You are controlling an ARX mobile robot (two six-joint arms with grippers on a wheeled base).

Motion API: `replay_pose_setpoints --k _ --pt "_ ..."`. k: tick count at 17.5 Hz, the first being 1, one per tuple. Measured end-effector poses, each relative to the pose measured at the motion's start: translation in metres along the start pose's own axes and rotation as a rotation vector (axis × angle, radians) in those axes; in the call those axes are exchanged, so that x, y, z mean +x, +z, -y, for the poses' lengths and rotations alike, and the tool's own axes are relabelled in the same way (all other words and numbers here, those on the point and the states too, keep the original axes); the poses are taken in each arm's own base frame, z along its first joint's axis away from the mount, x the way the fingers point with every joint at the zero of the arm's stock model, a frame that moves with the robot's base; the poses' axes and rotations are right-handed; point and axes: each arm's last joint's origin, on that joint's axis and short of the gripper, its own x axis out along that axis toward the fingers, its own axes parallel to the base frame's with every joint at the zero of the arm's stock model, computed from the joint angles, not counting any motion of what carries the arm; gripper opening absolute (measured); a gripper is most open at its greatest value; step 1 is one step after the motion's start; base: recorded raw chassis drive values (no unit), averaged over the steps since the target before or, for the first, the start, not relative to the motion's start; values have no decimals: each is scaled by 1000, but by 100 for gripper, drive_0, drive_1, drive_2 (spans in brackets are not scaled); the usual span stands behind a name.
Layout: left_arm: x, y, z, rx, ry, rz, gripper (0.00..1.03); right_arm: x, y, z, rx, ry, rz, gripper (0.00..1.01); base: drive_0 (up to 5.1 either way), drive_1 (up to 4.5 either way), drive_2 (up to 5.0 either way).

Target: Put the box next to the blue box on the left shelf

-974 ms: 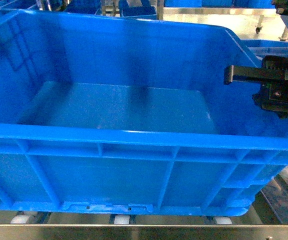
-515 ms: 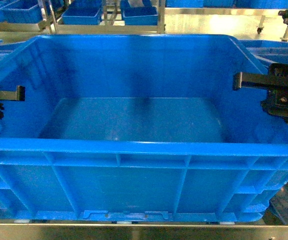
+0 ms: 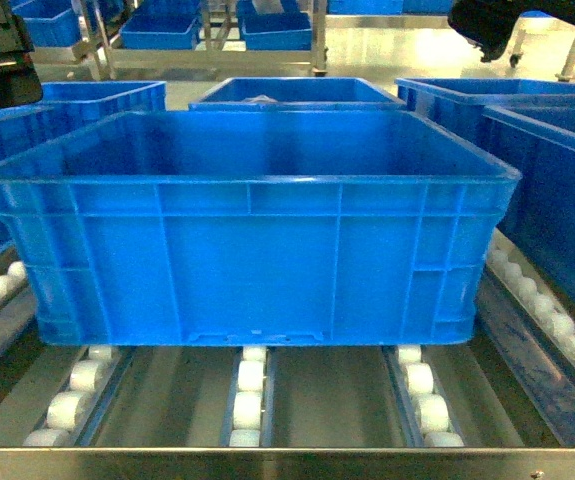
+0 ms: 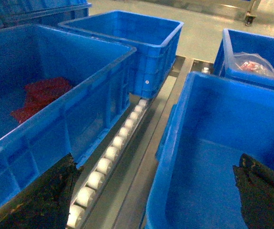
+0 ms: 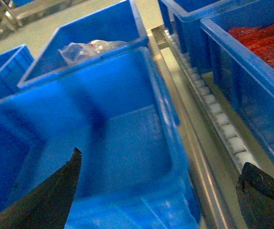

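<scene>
Blue plastic, the box [image 3: 252,225] sat upright on the left shelf [image 3: 287,462], resting on its white roller tracks [image 3: 250,395] between neighbouring blue crates [image 4: 46,109]. Both grippers were off it: the left gripper [image 4: 146,191] and right gripper [image 5: 158,191] each had their dark fingers spread wide apart above its open top.

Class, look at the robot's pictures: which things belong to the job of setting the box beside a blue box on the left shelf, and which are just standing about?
Part of the job:
- the box, empty, resting on rollers
- the left shelf
- neighbouring blue crate with red contents

Just standing about:
- crate holding a clear bag
- far crates on a rack
</scene>
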Motion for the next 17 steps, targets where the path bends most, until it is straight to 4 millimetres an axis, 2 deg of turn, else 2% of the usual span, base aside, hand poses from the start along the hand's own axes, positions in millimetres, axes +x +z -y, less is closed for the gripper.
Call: replay_pose_setpoints --k 2,3,4,7,8,9,10,12,14,17 --pt "-2 -7 -4 25 -6 -76 98 0 -7 5 -37 -54 -5 98 0 0 0" --pt "-1 -9 -6 11 -56 -26 95 1 -7 9 -49 19 127 91 0 0 0" --pt "-6 -15 -15 21 -216 88 82 -10 -15 24 -153 73 232 78 0 0 0" --pt "-20 -29 -27 65 -296 138 70 -25 -26 46 -239 67 298 65 0 0 0" --pt "-28 -34 -33 77 -313 161 62 -32 -29 57 -278 56 330 58 0 0 0" --pt "-39 -36 -39 86 -329 197 50 -42 -31 69 -303 46 363 47 0 0 0" --pt "-48 -37 -45 93 -337 218 39 -53 -36 77 -332 58 373 34 0 0 0" --pt "-65 -53 -60 104 -328 194 13 -70 -53 99 -356 53 345 8 0 0 0" --pt "-70 -57 -64 105 -322 186 4 -75 -58 105 -366 47 342 1 0 0 0" --pt "-90 -65 -85 102 -321 200 1 -97 -70 123 -368 48 348 1 0 0 0"
